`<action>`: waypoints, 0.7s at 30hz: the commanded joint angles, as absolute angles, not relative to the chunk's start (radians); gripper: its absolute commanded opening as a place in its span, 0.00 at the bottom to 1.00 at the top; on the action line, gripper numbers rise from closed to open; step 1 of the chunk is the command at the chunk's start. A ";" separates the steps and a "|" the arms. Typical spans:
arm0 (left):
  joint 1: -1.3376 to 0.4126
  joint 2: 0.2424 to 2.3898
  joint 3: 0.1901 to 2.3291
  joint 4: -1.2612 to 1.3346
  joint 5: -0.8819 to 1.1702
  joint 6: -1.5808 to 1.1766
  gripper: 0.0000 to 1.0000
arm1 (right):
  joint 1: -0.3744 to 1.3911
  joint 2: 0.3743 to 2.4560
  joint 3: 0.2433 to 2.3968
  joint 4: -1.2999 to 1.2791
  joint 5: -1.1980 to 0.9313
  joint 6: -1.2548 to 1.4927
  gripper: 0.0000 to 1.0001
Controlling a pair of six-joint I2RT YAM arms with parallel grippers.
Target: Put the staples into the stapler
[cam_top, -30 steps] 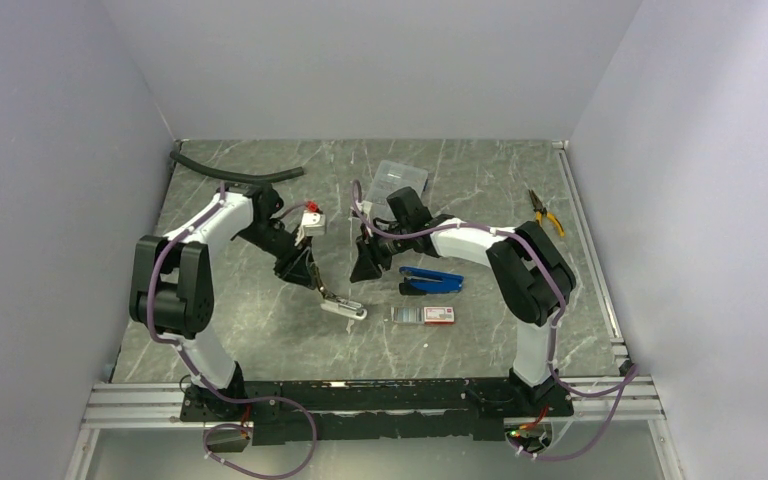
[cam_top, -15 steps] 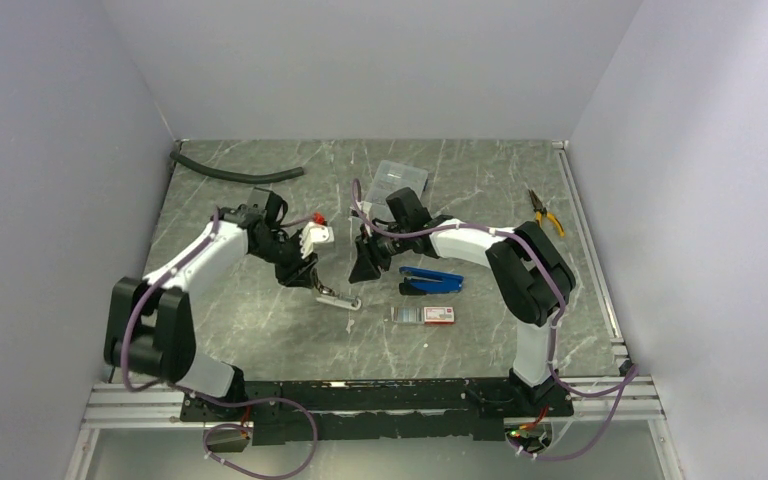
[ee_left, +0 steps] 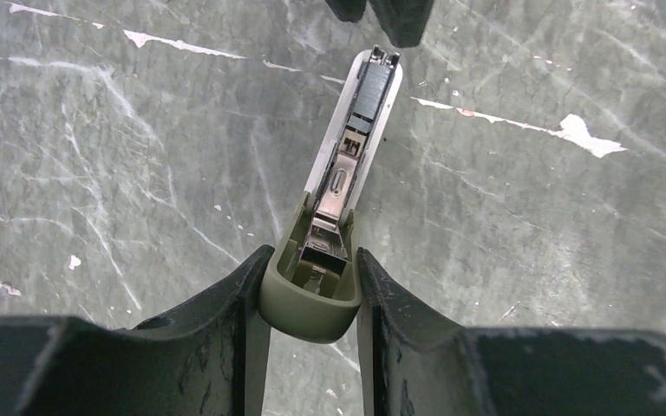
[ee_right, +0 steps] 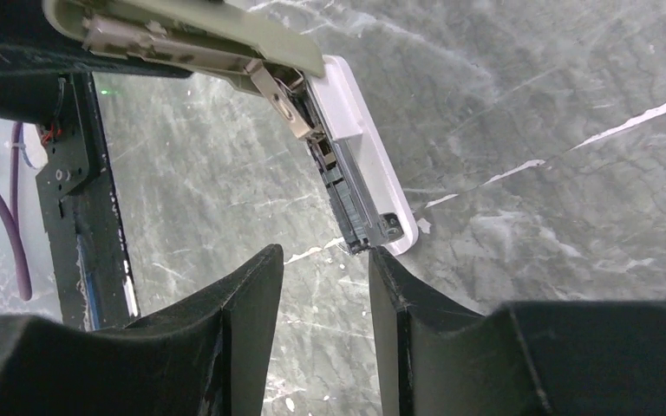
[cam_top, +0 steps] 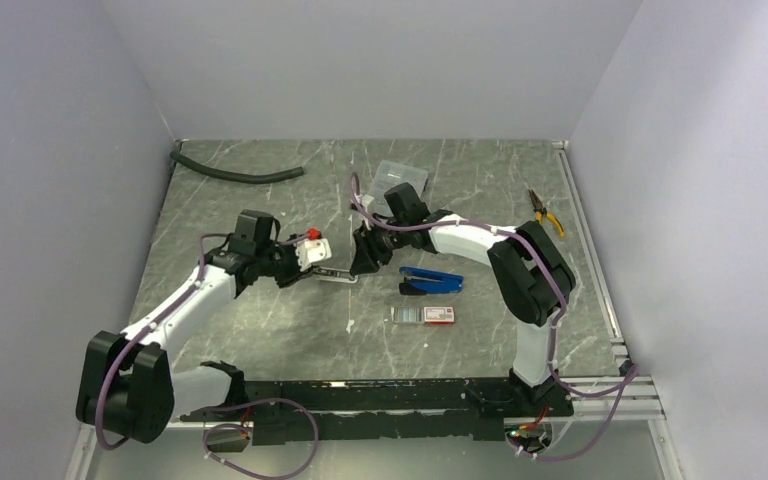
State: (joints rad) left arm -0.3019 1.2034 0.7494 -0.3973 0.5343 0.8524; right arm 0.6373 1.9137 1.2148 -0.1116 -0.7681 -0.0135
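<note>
Your left pincer [ee_left: 310, 260] is partly closed, clamped on the rear of the opened olive-green and white stapler [ee_left: 347, 160]. Your right pincer [ee_right: 325, 260] stands apart at its tip, gripping nothing. The silvery-grey staples [cam_top: 410, 314] lie in their dark tray on the grey marbled worktop [cam_top: 260, 320], nearer to you than your pincers.

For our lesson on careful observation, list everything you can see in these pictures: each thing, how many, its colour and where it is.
stapler: one, olive-green and white, hinged open, mid-table between the arms
staple box: one, white with a red end, dark grey tray showing, on the table nearer than the blue tool
blue tool: one, blue and black, right of centre
clear case: one, transparent, far middle
hose: one, black, far left
pliers: one, yellow handles, far right
table: one, grey-green marbled
left pincer: one, black, shut on the stapler's olive end
right pincer: one, black, open, at the stapler's white tip
</note>
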 commanded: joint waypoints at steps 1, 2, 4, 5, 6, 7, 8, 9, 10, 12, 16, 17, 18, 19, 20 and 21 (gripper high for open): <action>-0.308 1.152 0.681 -0.193 0.536 0.886 0.03 | 0.640 1.870 1.281 -0.107 -0.734 0.041 0.44; -0.308 1.148 0.662 -0.167 0.540 0.900 0.03 | 0.641 1.872 1.289 -0.110 -0.726 0.049 0.44; -0.312 1.140 0.625 -0.108 0.552 0.921 0.03 | 0.643 1.883 1.304 -0.121 -0.709 0.059 0.43; -0.315 1.137 0.610 -0.080 0.556 0.926 0.03 | 0.643 1.891 1.314 -0.129 -0.704 0.065 0.42; -0.317 1.133 0.595 -0.060 0.561 0.931 0.03 | 0.643 1.898 1.320 -0.135 -0.699 0.069 0.42; -0.319 1.132 0.583 -0.042 0.565 0.936 0.03 | 0.645 1.900 1.323 -0.139 -0.692 0.070 0.41; -0.321 1.131 0.573 -0.028 0.569 0.941 0.03 | 0.648 1.902 1.324 -0.142 -0.682 0.063 0.41; -0.323 1.131 0.566 -0.023 0.572 0.945 0.03 | 0.653 1.901 1.325 -0.150 -0.671 0.047 0.41; -0.326 1.131 0.564 -0.024 0.576 0.945 0.03 | 0.661 1.896 1.327 -0.160 -0.654 0.018 0.41; -0.327 1.133 0.574 -0.057 0.602 0.939 0.03 | 0.681 1.884 1.325 -0.169 -0.625 -0.063 0.43; -0.327 1.154 0.612 -0.133 0.644 0.901 0.03 | 0.684 1.853 1.281 -0.126 -0.618 -0.190 0.45; -0.327 1.163 0.628 -0.159 0.656 0.894 0.03 | 0.684 1.854 1.278 -0.125 -0.619 -0.221 0.45; -0.327 1.175 0.644 -0.187 0.669 0.882 0.03 | 0.684 1.855 1.277 -0.126 -0.625 -0.243 0.45; -0.326 1.189 0.672 -0.217 0.685 0.871 0.03 | 0.684 1.855 1.276 -0.126 -0.627 -0.263 0.45; -0.327 1.205 0.695 -0.246 0.696 0.860 0.03 | 0.684 1.857 1.277 -0.129 -0.636 -0.279 0.44; -0.326 1.230 0.718 -0.276 0.708 0.847 0.03 | 0.684 1.858 1.280 -0.135 -0.646 -0.292 0.43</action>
State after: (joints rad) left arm -0.3218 1.1797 0.6102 -0.1852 0.6109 0.8997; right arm 0.6891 1.9114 1.2812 -0.1539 -0.6357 -0.1642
